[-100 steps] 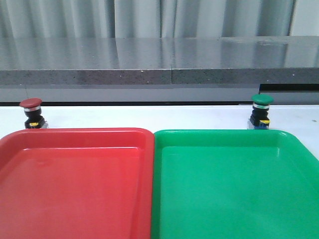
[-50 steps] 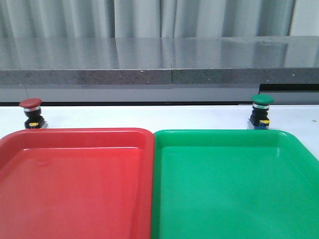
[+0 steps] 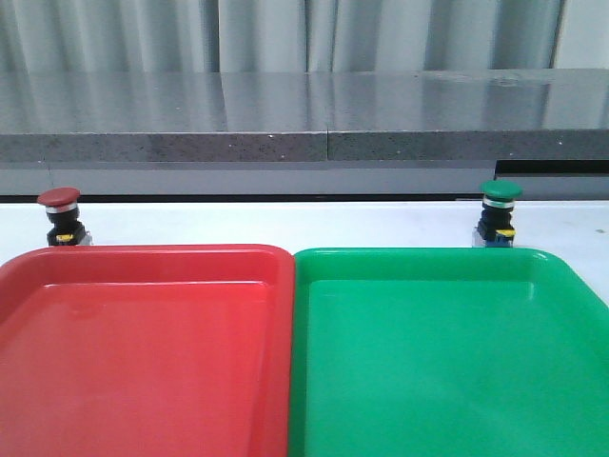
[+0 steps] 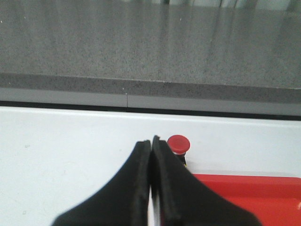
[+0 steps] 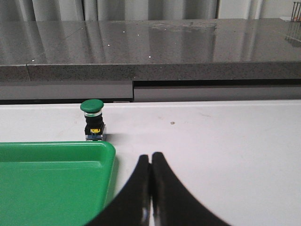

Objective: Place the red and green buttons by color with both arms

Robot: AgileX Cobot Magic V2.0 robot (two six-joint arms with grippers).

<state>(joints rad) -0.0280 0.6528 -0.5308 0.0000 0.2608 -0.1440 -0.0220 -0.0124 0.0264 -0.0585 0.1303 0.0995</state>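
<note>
We see the red-capped mushroom push-button [image 3: 59, 215] and green-capped mushroom push-button [image 3: 500, 210] upright on the white desk [image 3: 285, 224] behind matching plastic trays; left claw [image 4: 151, 146] and right claw [image 5: 150, 161], pressed closed and empty, should spread before descending squarely.

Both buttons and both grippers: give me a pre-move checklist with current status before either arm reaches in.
1. Red button upright on the table beyond the red tray, not in it: ok.
2. Green button upright beyond the green tray, not in it: ok.
3. Left gripper open for a grasp: not ok, fingers pressed together.
4. Right gripper open for a grasp: not ok, fingers pressed together.
5. Each gripper lined up on its button: not ok, both buttons sit off to the side of the fingertips in the wrist views.
6. Both trays free of objects: ok in the front view.
</note>
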